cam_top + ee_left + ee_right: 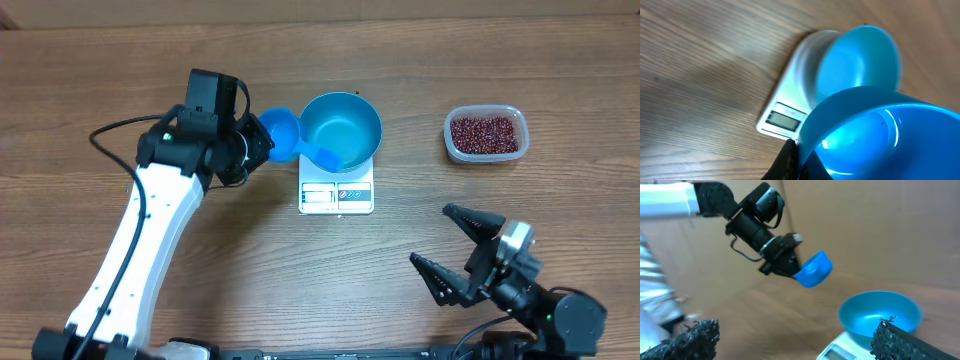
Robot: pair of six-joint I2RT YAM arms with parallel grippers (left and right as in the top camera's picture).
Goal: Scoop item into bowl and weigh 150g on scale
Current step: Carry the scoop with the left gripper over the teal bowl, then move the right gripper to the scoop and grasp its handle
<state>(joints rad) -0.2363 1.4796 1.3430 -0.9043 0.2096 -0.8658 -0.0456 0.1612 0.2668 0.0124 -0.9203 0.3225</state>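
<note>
The bright blue bowl (345, 125) stands on the white scale (336, 192) at the table's middle; no beans show inside it. My left gripper (260, 148) is just left of the bowl, shut on the rim of a small blue scoop (279, 130). In the left wrist view its fingers (790, 159) pinch the scoop's wall (880, 135), and the scoop looks empty, with the bowl (860, 60) and scale (785, 120) beyond. The dark red beans (486, 131) lie in a clear tub at the right. My right gripper (455, 250) is open near the front edge, with nothing between its fingers (900, 340).
The clear plastic tub (450, 140) stands about a hand's width right of the scale. In the right wrist view the scoop (812, 270) hangs in the air left of the bowl (880, 312). Bare wooden tabletop lies in front of the scale and at the far left.
</note>
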